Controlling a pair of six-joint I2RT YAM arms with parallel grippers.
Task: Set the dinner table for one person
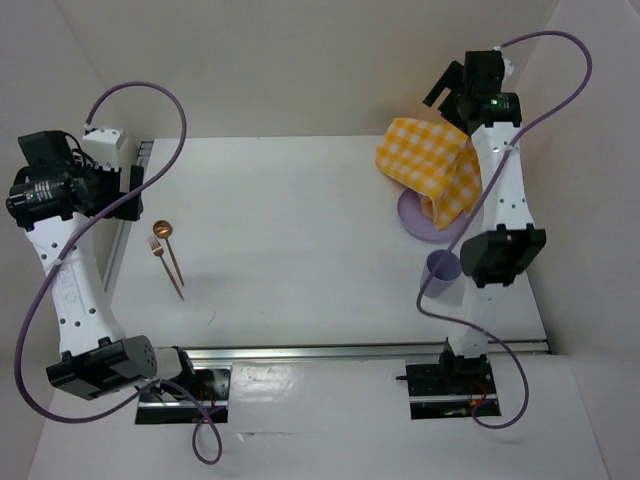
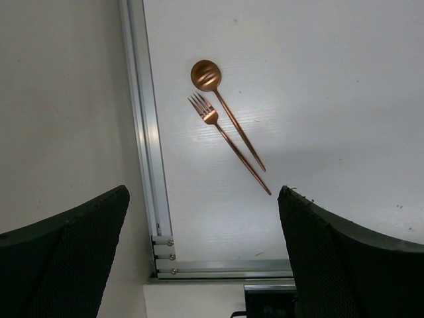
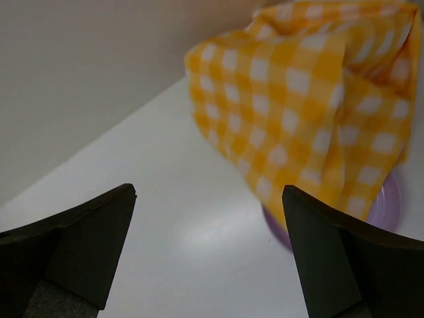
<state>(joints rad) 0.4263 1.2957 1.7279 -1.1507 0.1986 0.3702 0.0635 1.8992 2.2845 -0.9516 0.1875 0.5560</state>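
The dinner table (image 1: 300, 230) is a white top with silver rails. A copper spoon (image 1: 163, 232) and a copper fork (image 1: 160, 250) lie side by side near its left edge, and both the spoon (image 2: 206, 74) and the fork (image 2: 211, 117) show in the left wrist view. My left gripper (image 2: 202, 218) hangs open above the table's left edge, holding nothing. A yellow-and-white checked cloth (image 1: 430, 165) lies crumpled over a purple plate (image 1: 420, 222) at the far right. My right gripper (image 3: 209, 218) is open and empty, raised by the far edge of the cloth (image 3: 311, 93).
A purple cup (image 1: 443, 266) stands by the right arm's elbow, in front of the plate. A silver rail (image 2: 149, 152) runs along the table's left edge and another rail (image 1: 370, 350) along the near edge. White walls close in the sides and back.
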